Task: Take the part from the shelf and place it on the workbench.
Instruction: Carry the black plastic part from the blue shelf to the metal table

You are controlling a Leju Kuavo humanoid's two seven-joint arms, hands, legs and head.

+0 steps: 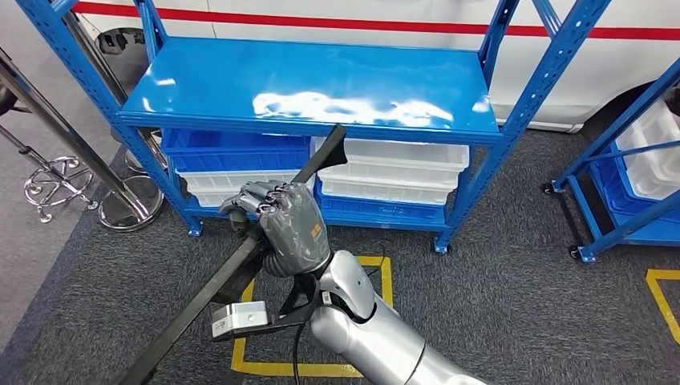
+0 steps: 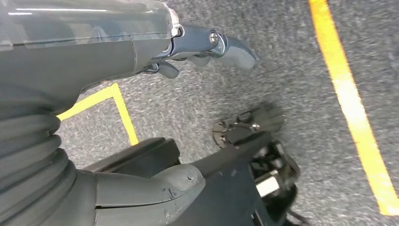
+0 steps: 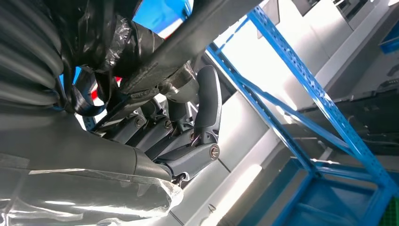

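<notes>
- Holding the part [image 1: 240, 265], my right hand [image 1: 285, 224] has its fingers [image 3: 207, 103] wrapped round the long black bar at mid-length; the right wrist view shows them curled over the bar
- I see the part running on a slant, its upper tip [image 1: 335, 136] overlapping the front edge of the blue shelf [image 1: 321, 84] and its lower end leaving the head view at the bottom left
- My left hand [image 2: 207, 44] hangs over the grey carpet [image 2: 291, 70] with nothing in it, fingers slack and apart
- Open room: carpet lies in front of the rack, marked with a yellow floor line [image 1: 385, 277]; a chrome stand [image 1: 56, 180] sits near the rack's left post, and a second blue rack [image 1: 625, 168] stands to the right, apart from the first
- The top deck of the shelf is bare, glossy, with glare on it
- Below it I see a blue bin [image 1: 232, 148] on the left above white trays [image 1: 212, 184], and stacked white bins [image 1: 401, 164] on the right; I cannot tell what is inside them
- The second rack holds a white bin [image 1: 653, 148] over a blue tray [image 1: 613, 188]
- A white vehicle [image 1: 561, 56] with a red stripe stands behind the rack
</notes>
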